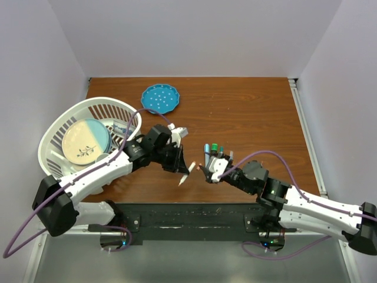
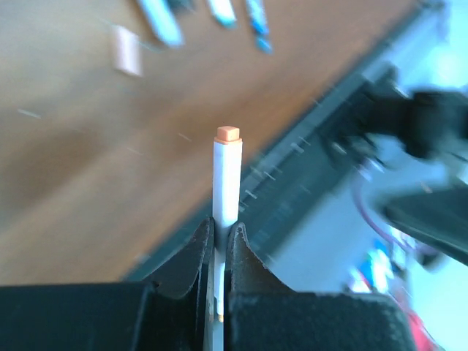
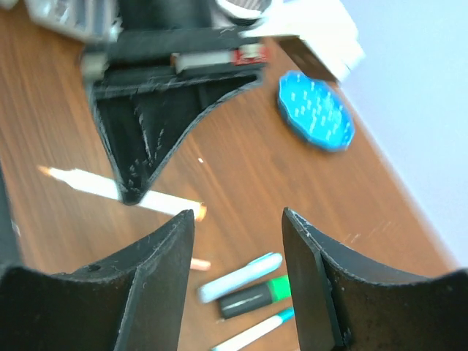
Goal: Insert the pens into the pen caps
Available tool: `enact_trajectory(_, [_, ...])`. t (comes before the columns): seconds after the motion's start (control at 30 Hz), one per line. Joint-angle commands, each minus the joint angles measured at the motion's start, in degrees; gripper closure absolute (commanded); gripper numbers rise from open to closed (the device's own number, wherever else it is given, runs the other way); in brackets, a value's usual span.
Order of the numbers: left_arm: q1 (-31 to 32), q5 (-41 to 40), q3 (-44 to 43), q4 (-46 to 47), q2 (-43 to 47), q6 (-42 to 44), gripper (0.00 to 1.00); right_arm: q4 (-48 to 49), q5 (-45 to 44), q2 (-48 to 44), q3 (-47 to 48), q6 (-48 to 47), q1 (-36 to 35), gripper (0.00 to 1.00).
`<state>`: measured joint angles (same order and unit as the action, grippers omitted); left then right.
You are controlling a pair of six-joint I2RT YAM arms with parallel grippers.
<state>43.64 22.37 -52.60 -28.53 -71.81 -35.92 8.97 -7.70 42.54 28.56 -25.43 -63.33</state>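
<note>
Your left wrist view shows the left claw (image 2: 221, 232) clenched on a pen (image 2: 227, 179) (orange-tipped). Right claw (image 3: 238, 219), released, faces it.

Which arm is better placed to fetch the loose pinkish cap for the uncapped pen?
Right. The left gripper is shut on the orange-tipped pen, so it is occupied; the right gripper stands open and empty, with the pinkish cap lying just below it.
</note>
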Motion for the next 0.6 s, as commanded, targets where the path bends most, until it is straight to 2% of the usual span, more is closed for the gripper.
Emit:
enact_trajectory(0.0, [0.0,13.8,0.7,3.0,3.0,-4.6,1.00,6.1,9.7,-2.0,-3.3,-19.7,0.0,0.46])
enact_trajectory(0.17, [0.0,13.5,-0.8,0.8,3.9,-3.1,1.00,-1.0,10.6,-4.1,-0.9,-25.4,-0.1,0.47])
enact_trajectory(0.4, [0.0,12.4,-1.3,-0.8,3.3,-2.0,1.00,-12.7,9.8,-2.4,2.7,-27.5,-2.5,0.45])
enact_trajectory(0.57, [0.0,12.5,-3.0,-0.8,1.9,-2.3,1.00,-13.4,9.4,-1.0,2.7,-27.1,-4.9,0.43])
